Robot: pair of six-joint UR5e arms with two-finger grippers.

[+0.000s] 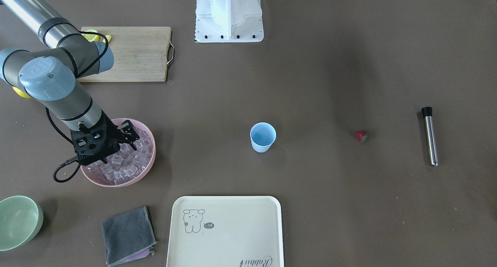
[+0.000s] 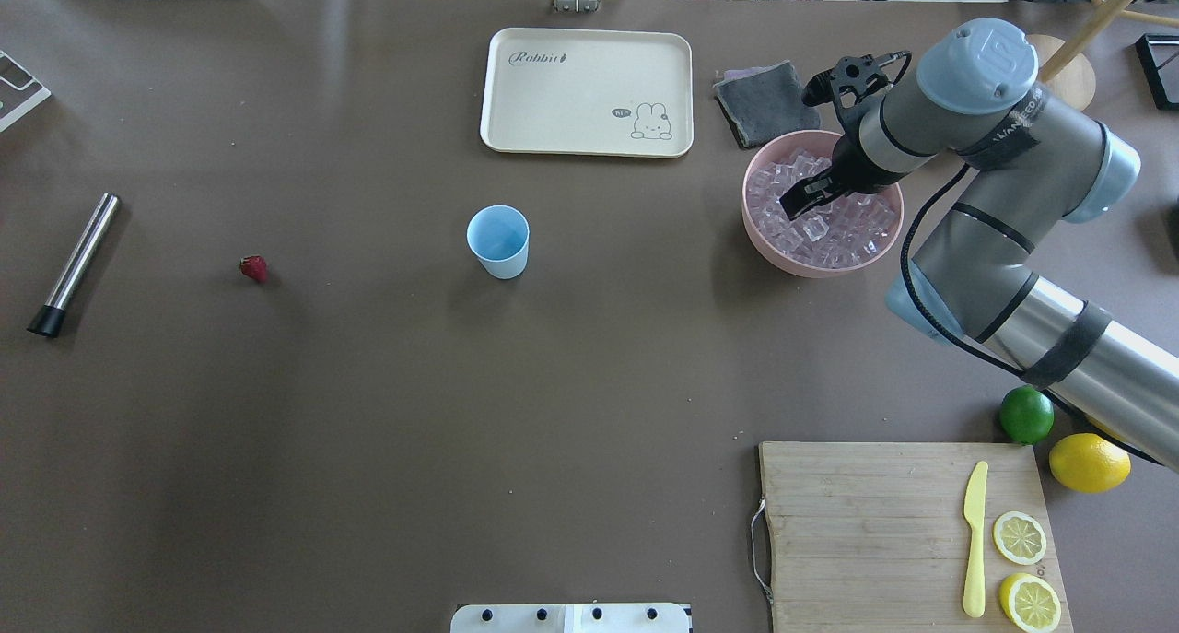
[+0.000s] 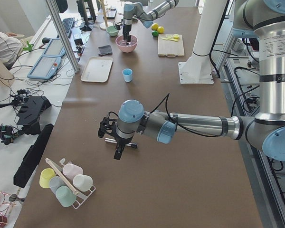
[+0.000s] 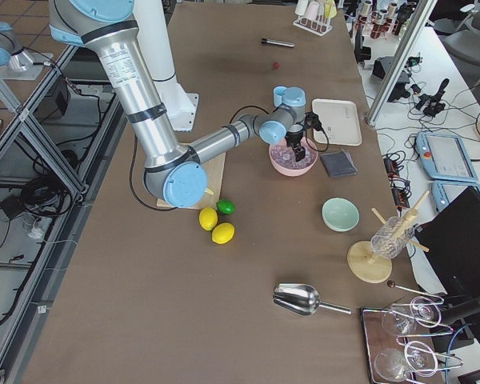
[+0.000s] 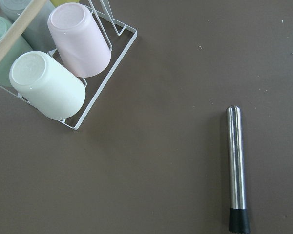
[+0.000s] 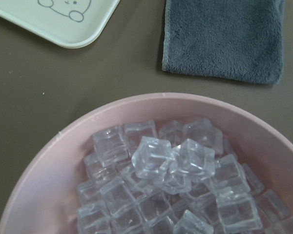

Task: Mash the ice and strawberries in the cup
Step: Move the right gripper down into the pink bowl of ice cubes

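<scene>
The light blue cup (image 2: pixel 498 241) stands upright and empty near the table's middle. A small red strawberry (image 2: pixel 253 267) lies on the table well to its left in the overhead view. Clear ice (image 6: pixel 166 170) cubes fill a wide pink bowl (image 2: pixel 764 237). My right gripper (image 2: pixel 792 205) hangs tilted over that ice, jaws open, nothing between them. My left gripper (image 3: pixel 118 151) shows only in the exterior left view, hovering over the table near a steel muddler (image 5: pixel 237 170). I cannot tell whether it is open or shut.
A cream tray (image 2: pixel 571 89) and grey cloth (image 2: pixel 764 103) lie behind the cup and bowl. A cutting board (image 2: pixel 875 522) holds a yellow knife and lemon slices, with a lime (image 2: pixel 1026 415) and lemon beside it. A wire rack of cups (image 5: pixel 63 73) sits near the muddler.
</scene>
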